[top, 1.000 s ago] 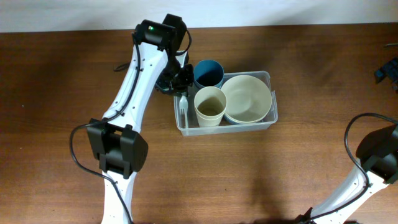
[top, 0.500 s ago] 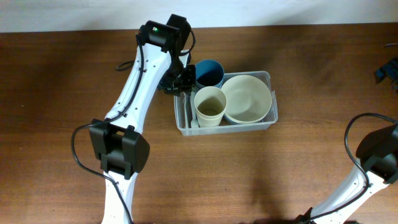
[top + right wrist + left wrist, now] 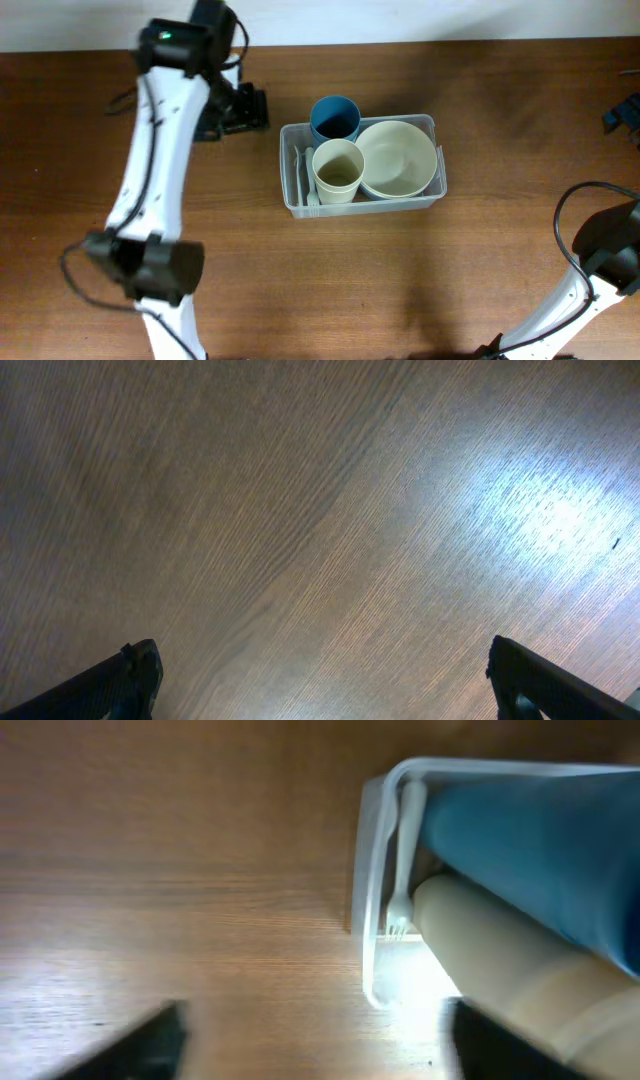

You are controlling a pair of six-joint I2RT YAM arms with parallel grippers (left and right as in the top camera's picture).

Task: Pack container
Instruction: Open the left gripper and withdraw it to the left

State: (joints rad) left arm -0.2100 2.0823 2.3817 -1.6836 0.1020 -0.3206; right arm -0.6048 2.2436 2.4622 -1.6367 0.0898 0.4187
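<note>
The clear plastic container [image 3: 432, 196] stands at the middle of the table. It holds a blue cup [image 3: 335, 118], a cream cup [image 3: 338, 170], a cream bowl [image 3: 397, 158] and a white fork [image 3: 300, 175] along its left wall. My left gripper [image 3: 255, 108] is open, just left of the container and apart from it. In the left wrist view the container's rim [image 3: 372, 900], the fork [image 3: 403, 850], the blue cup [image 3: 540, 840] and the cream cup [image 3: 510, 950] lie ahead of the open left gripper [image 3: 320, 1045]. My right gripper [image 3: 320, 680] is open over bare wood.
A dark object [image 3: 625, 115] sits at the table's far right edge. My right arm [image 3: 605, 250] stands at the lower right. The table's back edge runs just behind the left arm's wrist.
My left gripper opened, left the white fork lying in the container, and drew back to the left, off the container's corner. The right arm has not moved.
</note>
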